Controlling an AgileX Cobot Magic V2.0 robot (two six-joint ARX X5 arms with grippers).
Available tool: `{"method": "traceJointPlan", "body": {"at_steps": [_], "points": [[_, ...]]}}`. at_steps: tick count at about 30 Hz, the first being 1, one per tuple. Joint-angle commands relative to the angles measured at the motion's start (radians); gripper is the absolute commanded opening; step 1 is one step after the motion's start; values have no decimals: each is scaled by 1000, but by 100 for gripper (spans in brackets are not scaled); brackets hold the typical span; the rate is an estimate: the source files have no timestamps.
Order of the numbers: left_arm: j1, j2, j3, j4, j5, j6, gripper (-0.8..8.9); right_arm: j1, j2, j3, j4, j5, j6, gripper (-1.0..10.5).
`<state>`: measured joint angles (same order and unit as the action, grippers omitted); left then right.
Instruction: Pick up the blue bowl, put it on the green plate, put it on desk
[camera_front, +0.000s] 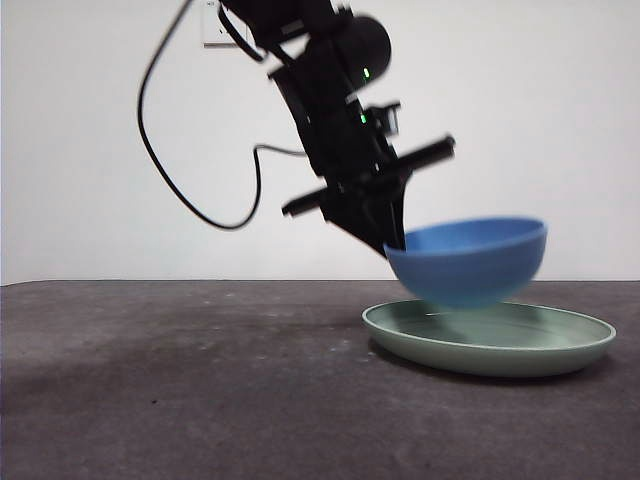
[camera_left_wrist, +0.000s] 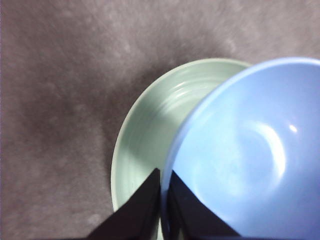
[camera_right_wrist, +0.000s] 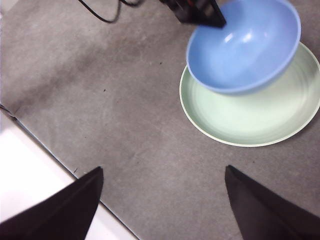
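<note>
Blue bowl (camera_front: 468, 260) hung just above the green plate (camera_front: 490, 340), tilted, apparently clear of it. Left gripper (camera_left_wrist: 164, 200) was clamped on the bowl's rim, one jaw inside, one outside. Plate sat on the desk (camera_front: 180, 380). Right gripper (camera_right_wrist: 160, 205) hovered well apart, jaws spread wide, holding nothing.

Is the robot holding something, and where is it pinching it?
The left gripper pinches the blue bowl by its rim, above the green plate. The right gripper holds nothing.

- Even, soft light; the white wall behind my worktop (camera_front: 200, 380) is blown bright.
- Motion blur smears the blue bowl (camera_front: 470, 260).
- Small glare spots sit inside it.
- My wrist views are soft.
</note>
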<state>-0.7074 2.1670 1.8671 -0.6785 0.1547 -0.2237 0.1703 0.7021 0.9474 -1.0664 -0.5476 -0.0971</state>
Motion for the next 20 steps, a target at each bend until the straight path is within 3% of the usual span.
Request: {"method": "traceJointPlan", "body": {"at_steps": [1,20], "points": [[-18,52,58,5,-2,-5,10,4,-1,19,0,-2,8,388],[-29,93,59,-55,-3,46,38,4,-6,19,-1,-2,8,388]]}}
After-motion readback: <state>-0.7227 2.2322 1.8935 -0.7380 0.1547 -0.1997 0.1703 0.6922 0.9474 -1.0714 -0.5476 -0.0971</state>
